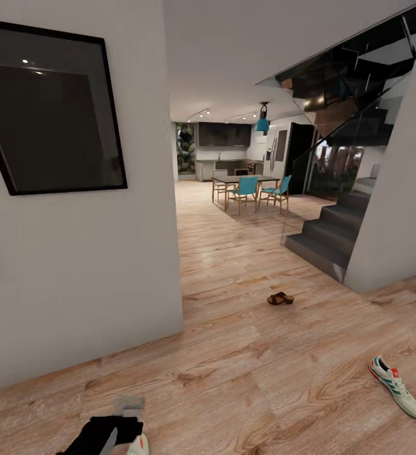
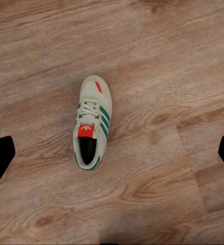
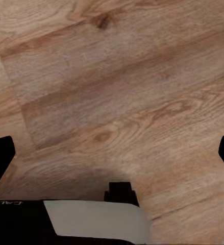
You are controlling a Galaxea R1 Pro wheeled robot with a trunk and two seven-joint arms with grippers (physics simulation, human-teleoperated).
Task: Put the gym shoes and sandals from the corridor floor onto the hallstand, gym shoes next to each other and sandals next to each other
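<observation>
One gym shoe [image 2: 92, 124] lay on the corridor floor [image 2: 168, 61] right under my left pincer [image 2: 112, 153], its fingers wide apart and empty. My right pincer [image 3: 112, 153] was apart too. A second gym shoe [image 1: 396, 386] and one sandal [image 1: 280, 298] were on the floor further away, so I judged that almost everything was left to do

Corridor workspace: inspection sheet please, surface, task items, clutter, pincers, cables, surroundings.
Surface: wood-plank corridor floor.
Task items: gym shoe lies on the floor below the left pincer; second gym shoe on the floor at right; one sandal on the floor further ahead.
Clutter: nothing seen.
Pincers: left open above the shoe, apart from it; right pincer open over bare floor.
Cables: nothing seen.
Surroundings: white wall with a dark framed panel, dark stairs, dining table with teal chairs.
</observation>
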